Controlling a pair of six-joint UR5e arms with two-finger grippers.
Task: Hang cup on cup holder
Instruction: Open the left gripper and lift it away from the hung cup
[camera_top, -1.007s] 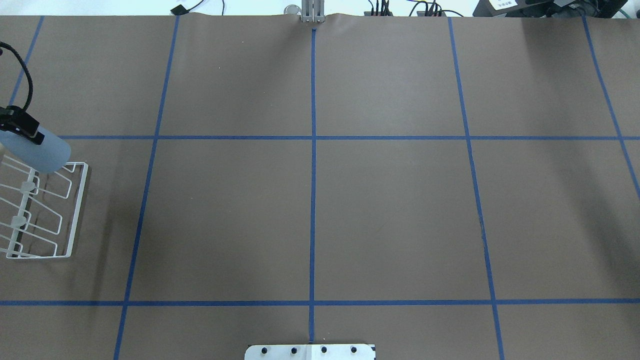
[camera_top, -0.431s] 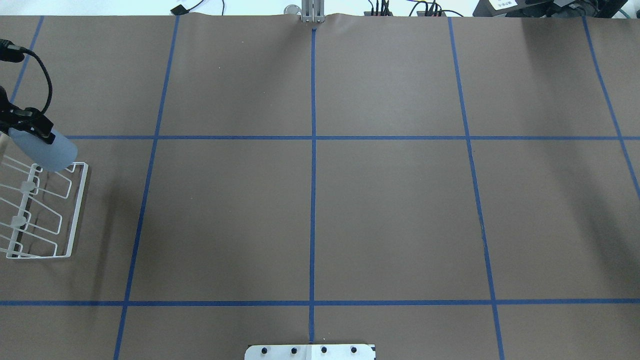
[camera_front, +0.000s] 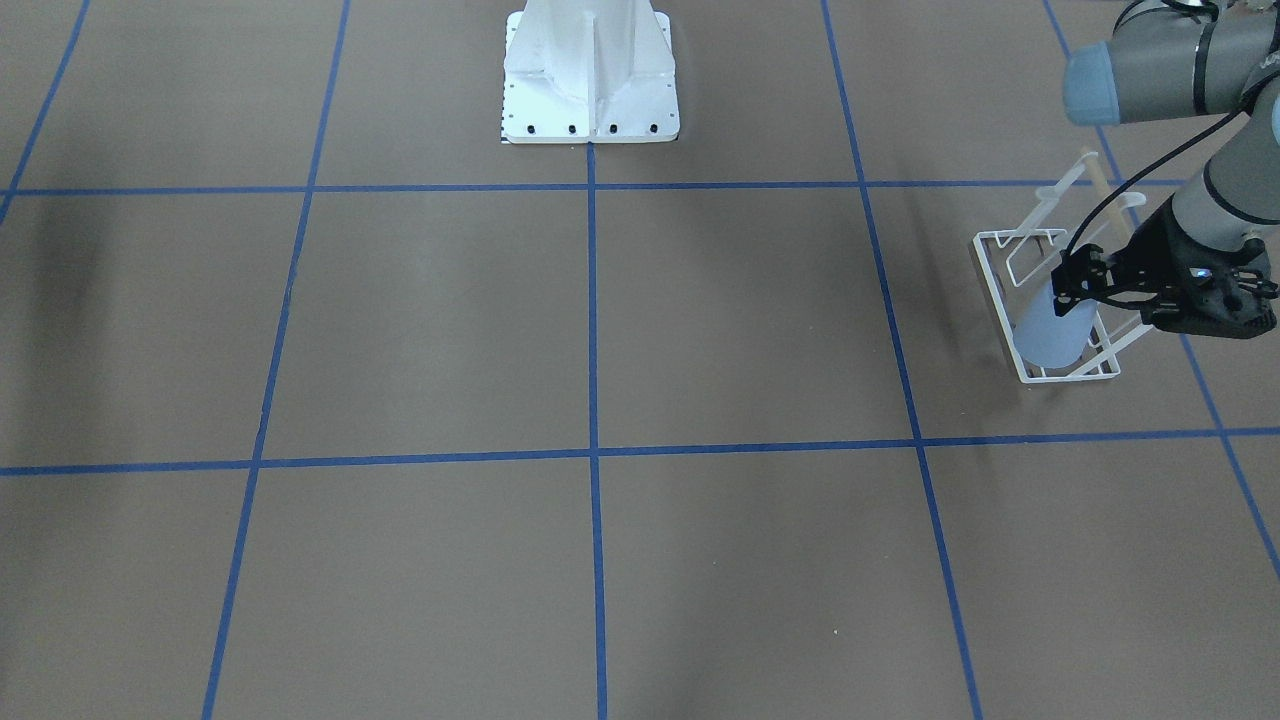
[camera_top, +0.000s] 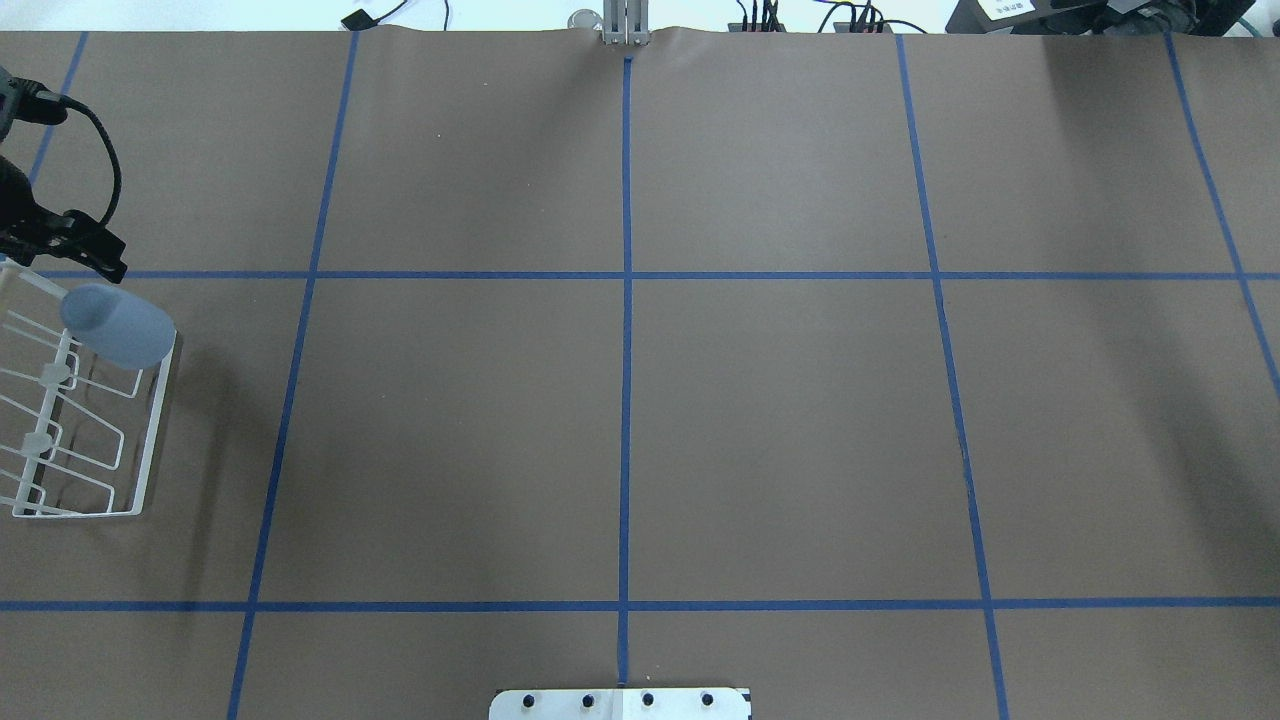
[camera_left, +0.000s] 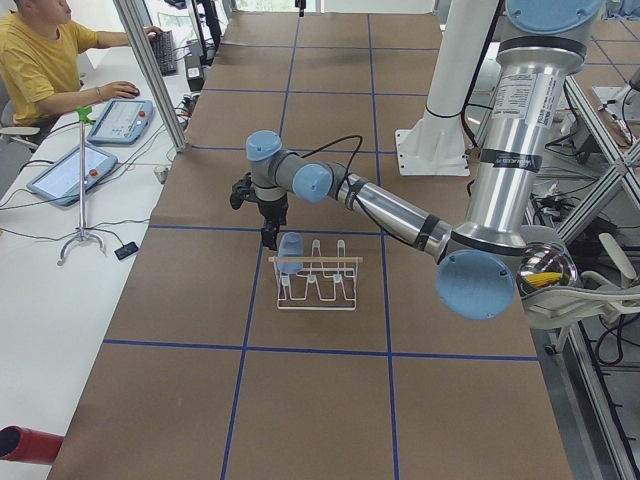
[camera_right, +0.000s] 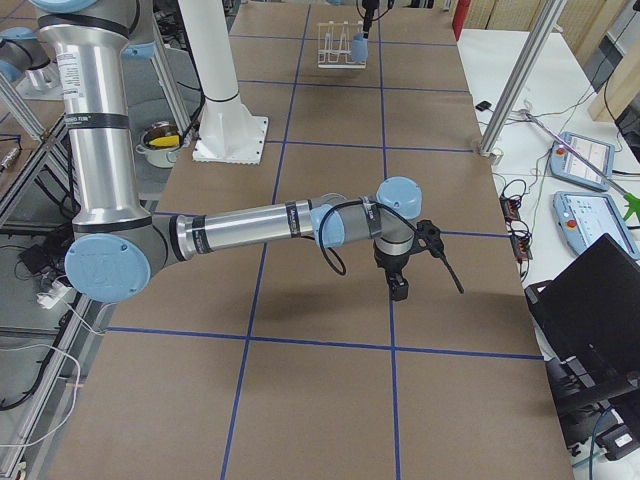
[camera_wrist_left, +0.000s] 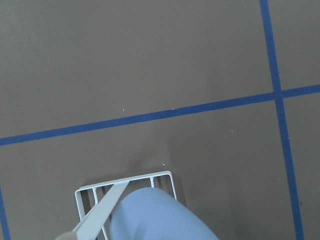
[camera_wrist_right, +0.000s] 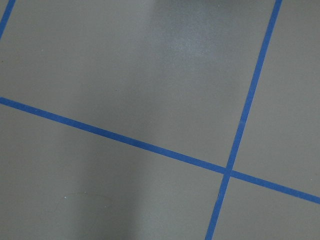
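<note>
The pale blue-grey, smooth plastic handleless cup (camera_top: 118, 325) sits upside down and tilted on the white wire cup holder (camera_top: 152, 430), a rack with a rectangular base frame, slanted loop prongs and a light wooden rod across its top. The cup's closed base points up and its wide rim points down over the end prong farthest from the robot. The rack stands on the brown paper-covered bench (camera_top: 450, 420), at the far left edge of the overhead view, inside a square of the blue tape grid (camera_top: 626, 400).

The left tool (camera_front: 1064, 288), black with two fingers, hovers just above the cup's base. In the overhead view a gap separates it from the cup. Its jaws stand apart and grip nothing.

The right tool (camera_right: 398, 286) hangs low over bare bench, well apart from the rack. Its opening state cannot be determined, because only the right side view shows it.

A printed label (camera_left: 520, 100) on the left arm's upright section is too small to read.
</note>
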